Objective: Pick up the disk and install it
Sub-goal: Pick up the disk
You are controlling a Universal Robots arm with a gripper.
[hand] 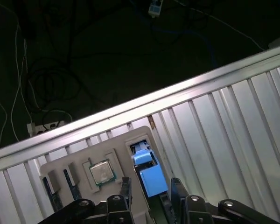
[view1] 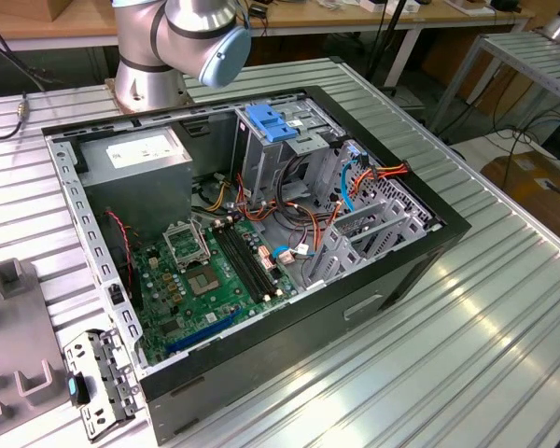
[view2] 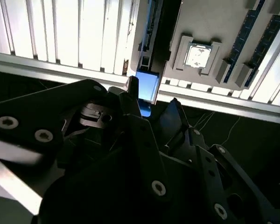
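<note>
The disk [hand: 148,171] stands on edge in a slot of a grey holder tray [hand: 65,164], its bright blue frame facing me and the dark body running back into the slot. In the second wrist view the disk [view2: 147,86] shows as a blue end between dark fingers [view2: 130,91]. My gripper [hand: 150,190] hangs just above it, open, with one finger on each side of the blue end. The gripper [view2: 151,105] is apart from the disk on at least one side.
The tray also holds a processor chip [hand: 101,171] and memory sticks [view2: 245,32] beside the disk's slot. The table's ribbed metal edge [hand: 186,88] runs close by, with dark floor and cables beyond. The open computer case [view1: 383,280] with its drive cage [view1: 289,154] and light-blue latch plate [view1: 269,123] lies on the table.
</note>
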